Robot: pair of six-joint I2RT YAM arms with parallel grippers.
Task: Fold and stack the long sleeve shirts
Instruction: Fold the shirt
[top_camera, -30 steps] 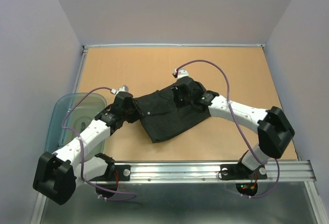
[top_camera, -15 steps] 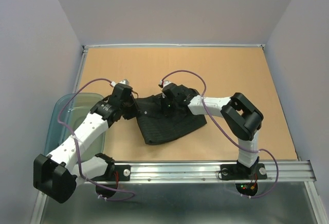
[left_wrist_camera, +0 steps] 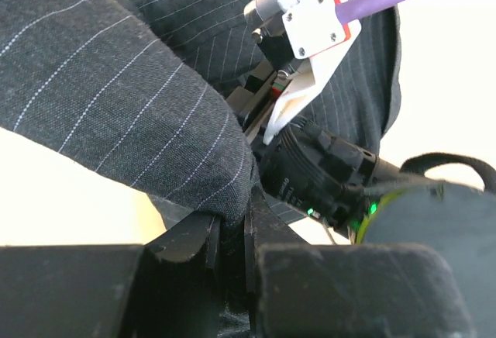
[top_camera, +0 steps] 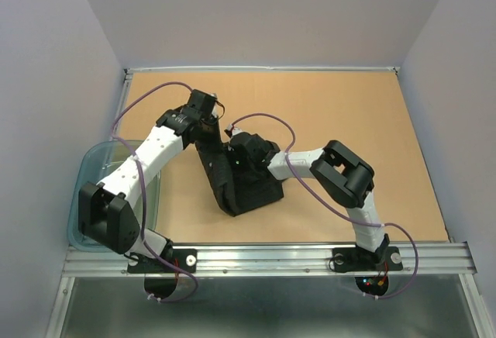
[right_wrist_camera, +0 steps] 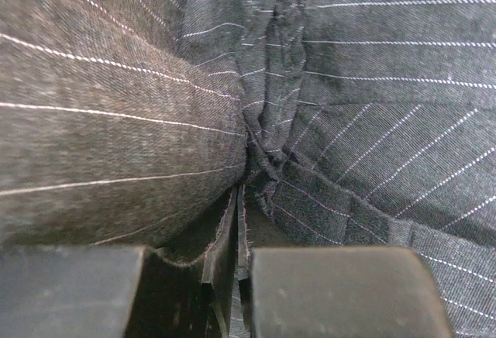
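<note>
The black pinstriped long sleeve shirt (top_camera: 249,191) lies bunched in a narrow heap at the table's near middle. My left gripper (top_camera: 210,138) is at the heap's upper left end. The left wrist view shows it (left_wrist_camera: 232,225) shut on a fold of the shirt (left_wrist_camera: 116,98), which drapes over the fingers. My right gripper (top_camera: 234,161) presses into the heap from the right. In the right wrist view it (right_wrist_camera: 240,198) is shut on a gathered pinch of the shirt (right_wrist_camera: 372,82), and cloth fills that view. Collar, buttons and sleeves are hidden.
A translucent blue-grey plastic tub (top_camera: 91,179) sits at the table's left edge, partly under my left arm. The right wrist's white camera mount (left_wrist_camera: 306,12) and purple cable hang close in front of my left gripper. Bare wooden table (top_camera: 349,113) stretches behind and to the right.
My left arm has swung back and rightward with the shirt's edge. The right gripper moved left and closed tighter on the cloth. The shirt has gathered from a flat spread into a narrow heap.
</note>
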